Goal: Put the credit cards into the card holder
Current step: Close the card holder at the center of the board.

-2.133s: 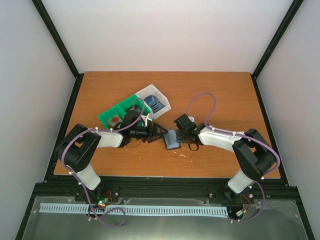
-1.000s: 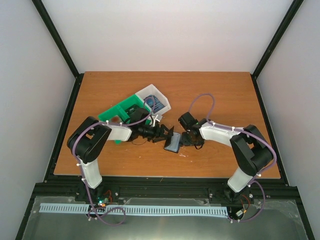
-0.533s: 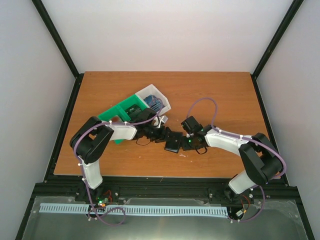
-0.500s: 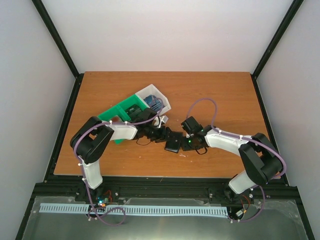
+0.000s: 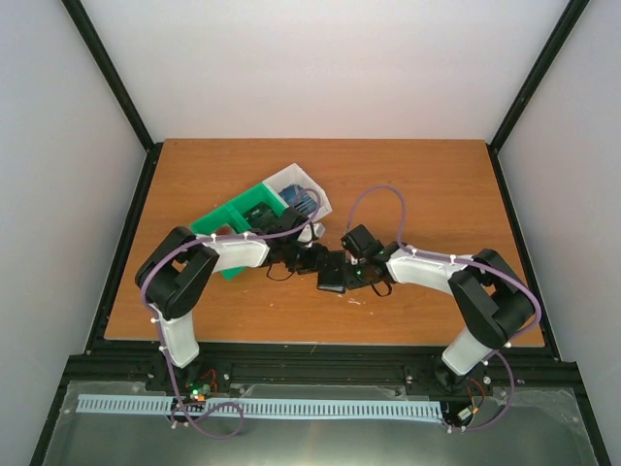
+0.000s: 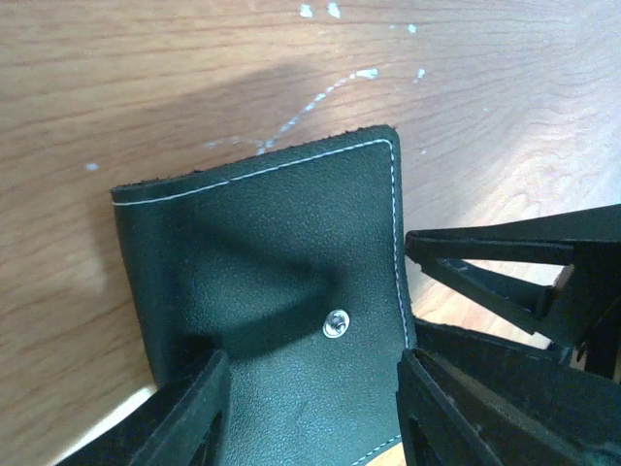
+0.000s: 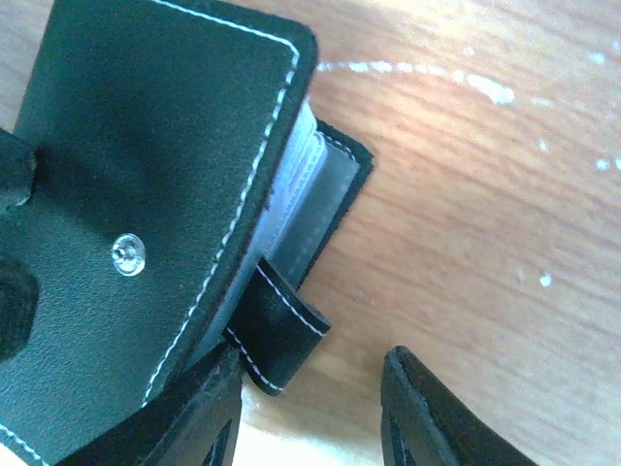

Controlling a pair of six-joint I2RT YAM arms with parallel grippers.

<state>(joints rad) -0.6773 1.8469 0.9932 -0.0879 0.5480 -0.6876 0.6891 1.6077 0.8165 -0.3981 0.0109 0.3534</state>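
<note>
Black card holder [image 6: 272, 282] lies folded — left pincer [image 6: 309, 393] and right pincer [image 7: 310, 374] both spread open

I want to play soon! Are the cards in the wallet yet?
Not yet. The card holder lies folded over, no card visible in it. The left gripper and right gripper are open at it, holding nothing. Blue credit cards wait in the bin.

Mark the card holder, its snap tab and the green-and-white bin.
card holder [image 6: 262, 243]: left wrist view, black outer cover.
snap tab [image 7: 281, 328]: right wrist view, tab's middle.
bin [image 5: 212, 225]: top external view, green wall.
</note>
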